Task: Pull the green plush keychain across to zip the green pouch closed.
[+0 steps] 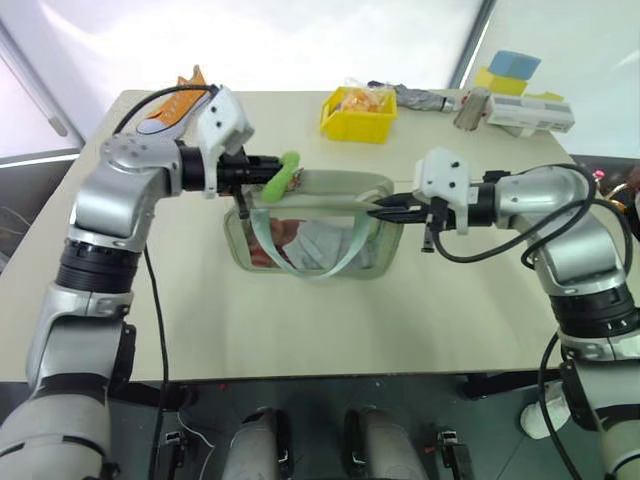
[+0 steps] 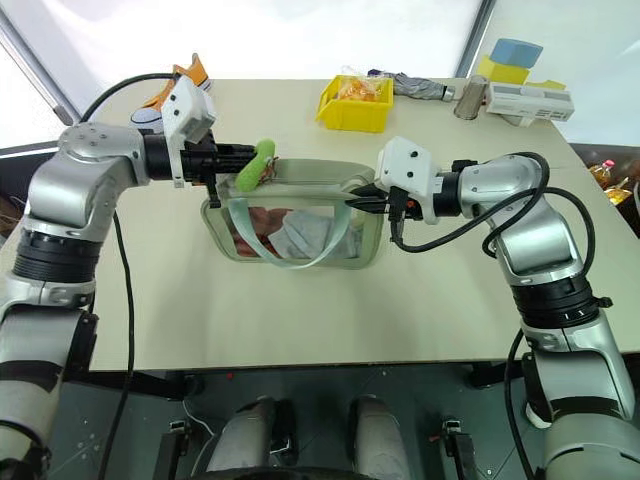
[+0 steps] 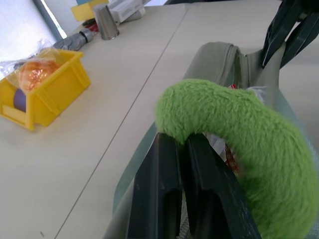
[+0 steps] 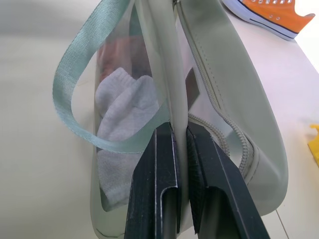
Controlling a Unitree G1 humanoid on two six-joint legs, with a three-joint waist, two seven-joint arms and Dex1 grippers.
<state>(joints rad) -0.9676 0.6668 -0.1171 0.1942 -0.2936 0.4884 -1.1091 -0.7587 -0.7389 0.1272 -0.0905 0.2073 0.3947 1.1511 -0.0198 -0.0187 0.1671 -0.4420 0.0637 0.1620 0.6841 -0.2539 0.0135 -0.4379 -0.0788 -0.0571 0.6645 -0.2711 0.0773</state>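
The green pouch stands upright mid-table, its clear window showing cloth inside and its mint strap drooping over the front. The green plush keychain is at the pouch's top left end. My left gripper is shut on it, and the black fingers pinch the fuzzy ring. My right gripper reaches in from the right and is shut on the pouch's right-end rim, beside the zipper track. The top of the pouch gapes open between the two grippers.
Behind the pouch stands a yellow bin with wrapped items. An orange shoe lies at the back left. A metal cup, a white box and blue and yellow blocks sit at the back right.
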